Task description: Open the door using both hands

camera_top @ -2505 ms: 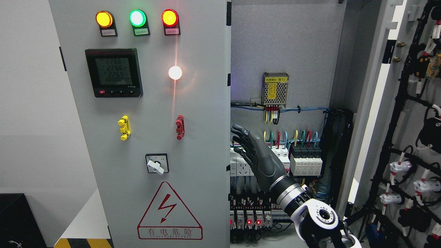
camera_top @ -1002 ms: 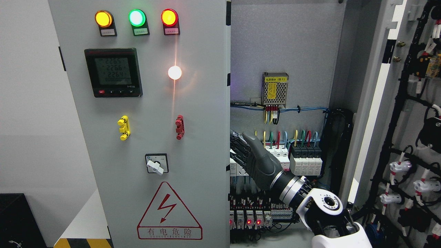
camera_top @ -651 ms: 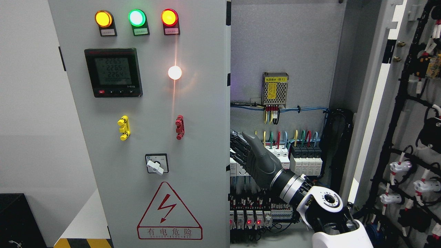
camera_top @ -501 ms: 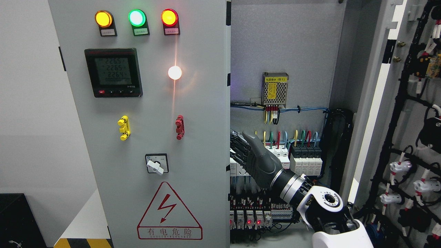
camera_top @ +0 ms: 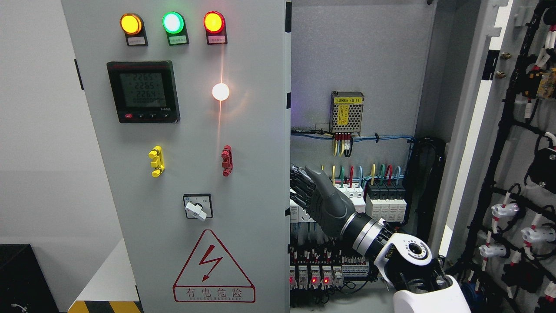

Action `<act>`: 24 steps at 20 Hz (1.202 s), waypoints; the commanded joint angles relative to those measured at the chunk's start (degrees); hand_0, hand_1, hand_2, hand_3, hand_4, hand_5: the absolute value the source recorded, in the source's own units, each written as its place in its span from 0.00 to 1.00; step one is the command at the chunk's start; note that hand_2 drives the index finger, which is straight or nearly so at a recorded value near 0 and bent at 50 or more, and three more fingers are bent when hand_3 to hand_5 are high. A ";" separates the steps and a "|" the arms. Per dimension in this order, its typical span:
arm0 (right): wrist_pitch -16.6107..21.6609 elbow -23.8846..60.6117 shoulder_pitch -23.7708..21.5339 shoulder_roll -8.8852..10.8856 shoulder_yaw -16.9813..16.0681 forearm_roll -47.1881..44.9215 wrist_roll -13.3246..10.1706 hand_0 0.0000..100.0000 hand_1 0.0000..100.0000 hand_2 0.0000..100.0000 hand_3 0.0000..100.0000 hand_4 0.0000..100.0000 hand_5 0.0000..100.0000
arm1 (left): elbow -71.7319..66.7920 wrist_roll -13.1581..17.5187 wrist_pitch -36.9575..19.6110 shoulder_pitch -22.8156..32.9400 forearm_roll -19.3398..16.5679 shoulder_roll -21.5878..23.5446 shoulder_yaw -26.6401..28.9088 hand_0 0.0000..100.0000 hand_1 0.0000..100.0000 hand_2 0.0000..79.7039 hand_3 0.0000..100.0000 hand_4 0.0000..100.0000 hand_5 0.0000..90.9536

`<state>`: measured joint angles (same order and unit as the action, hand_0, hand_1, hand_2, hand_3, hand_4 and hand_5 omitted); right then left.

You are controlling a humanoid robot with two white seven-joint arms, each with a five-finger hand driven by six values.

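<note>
- Reaching in from the lower right of the head view, the right hand [camera_top: 323, 198] sits at the free right edge of the left door [camera_top: 243, 174], its dark fingers [camera_top: 300, 184] disappearing behind that edge.
- Compared with a couple of seconds back, when the hand stood clear of the edge with fingers spread, it has moved left and its fingertips are now tucked out of sight; over the last second it has barely shifted.
- Whether the fingers are hooked firmly on the door edge cannot be told, since the panel hides them; the hand carries nothing else.
- That left door stays nearly closed, facing the camera with its three indicator lamps [camera_top: 173, 22], meter [camera_top: 143, 91] and selector switch [camera_top: 197, 208].
- Further right, the right door [camera_top: 517, 152] already stands swung wide, showing its wiring side, and the cabinet interior [camera_top: 360, 130] with its breakers [camera_top: 371, 198] is exposed between the two.
- My reading: half the task is done, and the settled hand looks set to pull the left door outward.
- No left hand shows anywhere.
</note>
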<state>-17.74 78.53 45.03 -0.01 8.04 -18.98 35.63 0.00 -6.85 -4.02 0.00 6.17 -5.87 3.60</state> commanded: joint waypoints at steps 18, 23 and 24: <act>-1.77 -1.37 1.99 -0.17 -0.04 0.00 3.31 0.19 0.00 0.00 0.00 0.00 0.00 | 0.52 -0.27 0.06 1.84 -0.02 -0.02 0.00 0.00 0.00 0.00 0.00 0.00 0.00; -1.69 -1.45 2.08 -0.17 -0.04 0.00 3.39 0.19 0.00 0.00 0.00 0.00 0.00 | 0.52 -0.18 0.06 1.76 0.07 0.07 0.00 0.00 0.00 0.00 0.00 0.00 0.00; -1.69 -1.45 2.08 -0.17 -0.04 0.00 3.39 0.19 0.00 0.00 0.00 0.00 0.00 | 0.52 -0.27 0.07 1.84 -0.02 0.07 0.00 0.00 0.00 0.00 0.00 0.00 0.00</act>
<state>-19.46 77.43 46.87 0.03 7.31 -18.97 38.71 0.00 -7.08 -4.09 0.00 6.19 -5.87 3.60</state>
